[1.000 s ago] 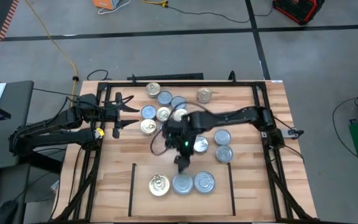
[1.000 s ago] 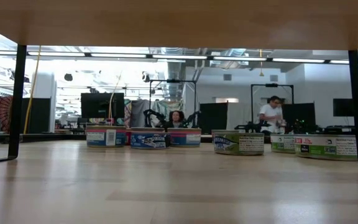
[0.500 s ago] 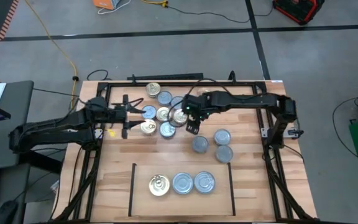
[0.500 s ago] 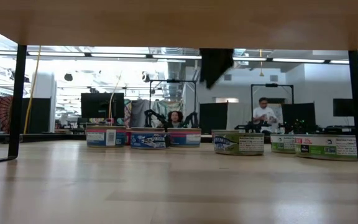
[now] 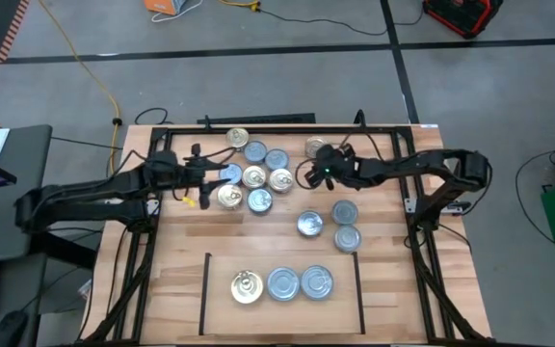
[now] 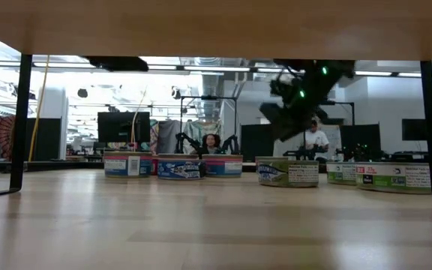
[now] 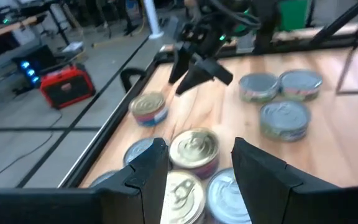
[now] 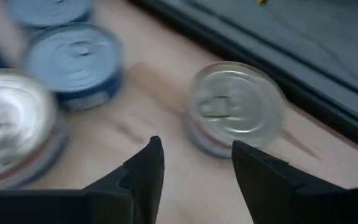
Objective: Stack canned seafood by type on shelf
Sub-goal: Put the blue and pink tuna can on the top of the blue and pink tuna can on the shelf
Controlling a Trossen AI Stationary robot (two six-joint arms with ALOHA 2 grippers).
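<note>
Canned seafood lies in groups on the wooden table. A cluster of gold-topped and silver-topped tins [image 5: 253, 177] sits at the far middle, and one gold-topped tin [image 5: 316, 147] stands alone beside it. Three silver tins [image 5: 344, 211] lie to the right. On the shelf [image 5: 206, 289], a gold tin [image 5: 247, 286] and two silver tins [image 5: 300, 282] rest on their bases. My left gripper [image 5: 205, 176] hovers open at the cluster's left side, with a gold tin [image 7: 194, 148] ahead of its fingers. My right gripper [image 5: 309, 173] hovers open just short of the lone tin [image 8: 235, 109].
A black metal frame [image 5: 287, 130] runs around the tabletop, close behind the lone tin. Thin black lines [image 5: 359, 289] bound the shelf patch at the near edge. Bare wood lies between the cluster and the shelf. People stand in the room beyond the table [image 6: 317, 139].
My right gripper has swung from above the table's middle, just short of the shelf, toward the far edge and the lone gold tin, sinking and tipping from pointing down to slanting forward. My left gripper has moved slightly right and down toward the cluster. No tin has moved.
</note>
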